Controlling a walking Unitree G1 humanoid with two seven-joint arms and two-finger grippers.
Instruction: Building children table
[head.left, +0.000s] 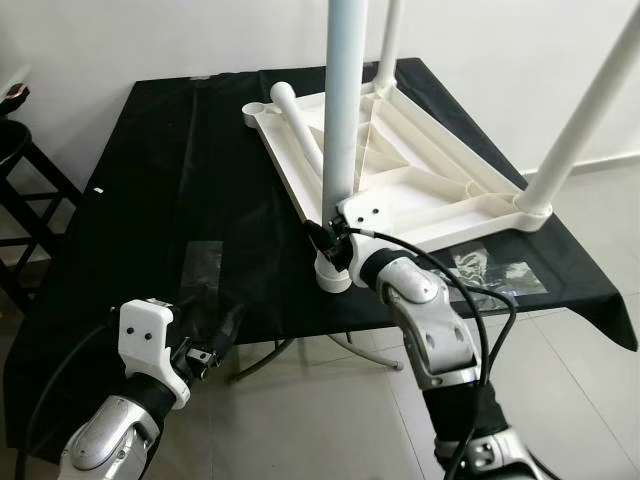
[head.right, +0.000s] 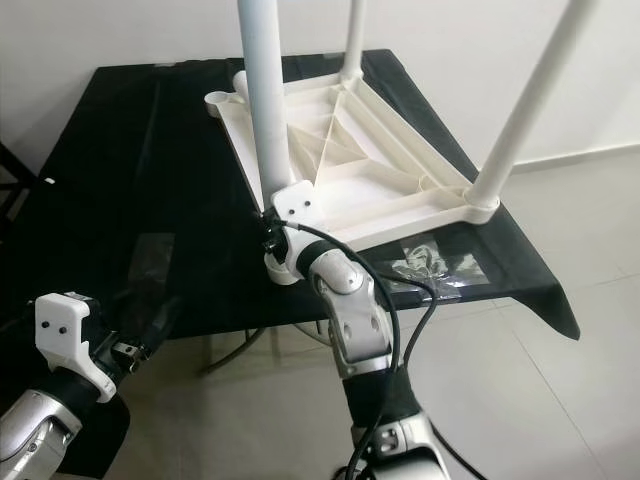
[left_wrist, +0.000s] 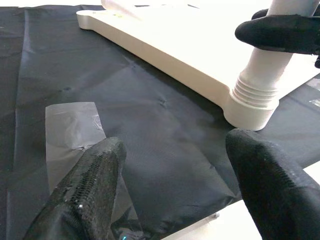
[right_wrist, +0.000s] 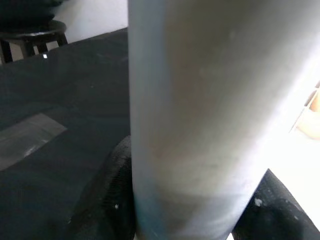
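A white plastic children's tabletop (head.left: 420, 175) lies upside down on a black-covered table (head.left: 160, 200). Three white legs stand up from its corners. My right gripper (head.left: 330, 238) is shut on the nearest white leg (head.left: 343, 110) just above its threaded base in the corner socket (head.left: 333, 275). In the right wrist view the leg (right_wrist: 200, 115) sits between the black fingers (right_wrist: 107, 200). Another loose leg (head.left: 300, 130) lies on the tabletop's underside. My left gripper (head.left: 205, 358) hangs open at the table's front edge, with nothing between its fingers (left_wrist: 85, 195).
A clear plastic bag (head.left: 490, 270) lies on the cloth at the front right, and a clear sheet (left_wrist: 72, 127) near the front left. A dark stool (head.left: 25, 190) stands left of the table. Tiled floor (head.left: 590, 230) lies to the right.
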